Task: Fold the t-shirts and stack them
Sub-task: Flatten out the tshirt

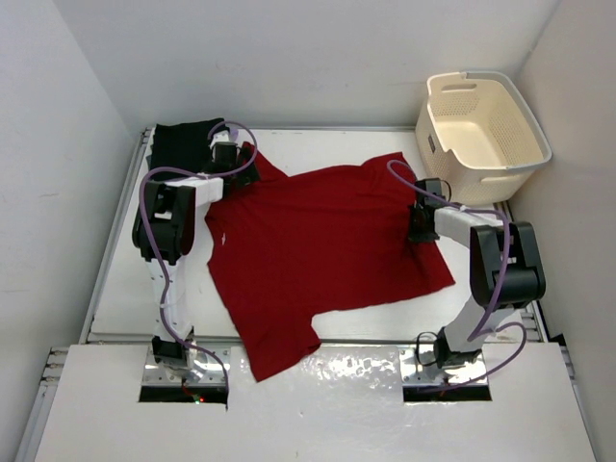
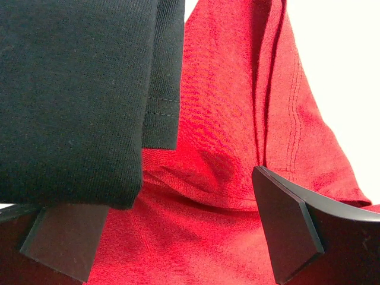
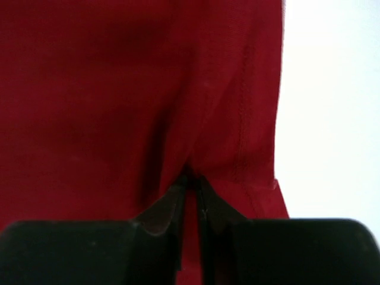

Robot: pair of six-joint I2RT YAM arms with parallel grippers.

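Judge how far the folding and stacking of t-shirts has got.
Done: a black cloth t-shirt lies folded at the far left corner. In hand: the red cloth t-shirt lies spread out, right jaws pinching its edge, left jaws open. Left: folding and stacking it.

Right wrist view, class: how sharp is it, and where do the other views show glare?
Right wrist view: right pincer blurred and dark, red t-shirt seam slightly soft, table washed out white. Left wrist view: black t-shirt weave crisp, background blown out. Top external view: glare on the glossy front panel.
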